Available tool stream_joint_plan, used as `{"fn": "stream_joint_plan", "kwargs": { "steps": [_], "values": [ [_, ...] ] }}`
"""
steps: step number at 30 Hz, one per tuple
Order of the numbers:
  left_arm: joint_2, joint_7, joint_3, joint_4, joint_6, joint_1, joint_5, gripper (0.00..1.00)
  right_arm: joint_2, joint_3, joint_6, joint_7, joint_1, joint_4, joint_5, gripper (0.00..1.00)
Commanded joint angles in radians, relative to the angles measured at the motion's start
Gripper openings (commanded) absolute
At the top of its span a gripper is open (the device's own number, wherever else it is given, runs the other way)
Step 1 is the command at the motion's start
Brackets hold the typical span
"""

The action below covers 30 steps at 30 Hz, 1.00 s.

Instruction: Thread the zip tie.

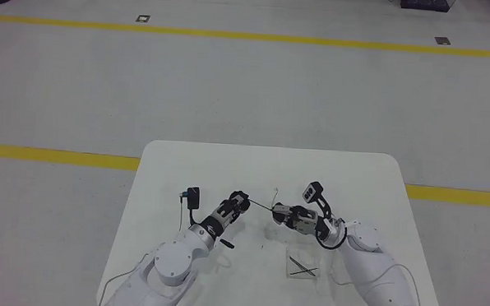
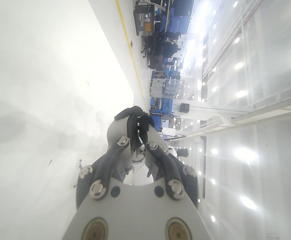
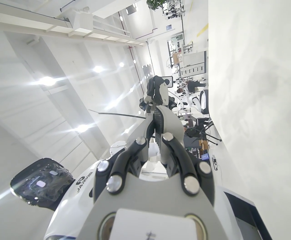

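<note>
Right gripper (image 1: 276,211) pinching narrowly on the black zip tie (image 1: 261,205), left gripper (image 1: 244,201) facing it just across, closed on nothing, the tie's other end free, clear tray (image 1: 290,252) lying behind the right gripper, holding spare ties (image 1: 303,271) crossing each other.

You worked in a big lab hall: a white table (image 1: 343,170) on a grey floor (image 1: 231,95) with yellow lines (image 1: 234,35), blue workbenches (image 2: 169,78) and bright ceiling lights (image 2: 246,154) behind.
</note>
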Motion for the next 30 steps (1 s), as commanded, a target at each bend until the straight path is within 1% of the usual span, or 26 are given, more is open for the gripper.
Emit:
{"fn": "stream_joint_plan", "kwargs": {
  "steps": [1,14,30],
  "values": [
    [0.000,0.000,0.000,0.000,0.000,0.000,0.000,0.00,0.001,0.000,0.000,-0.002,-0.002,-0.003,-0.001,0.00],
    [0.000,0.000,0.000,0.000,0.000,0.000,0.000,0.00,0.007,0.008,-0.001,-0.005,-0.011,-0.014,0.005,0.00],
    [0.000,0.000,0.000,0.000,0.000,0.000,0.000,0.00,0.005,-0.006,0.001,-0.012,-0.002,-0.009,0.004,0.00]
  ]
}}
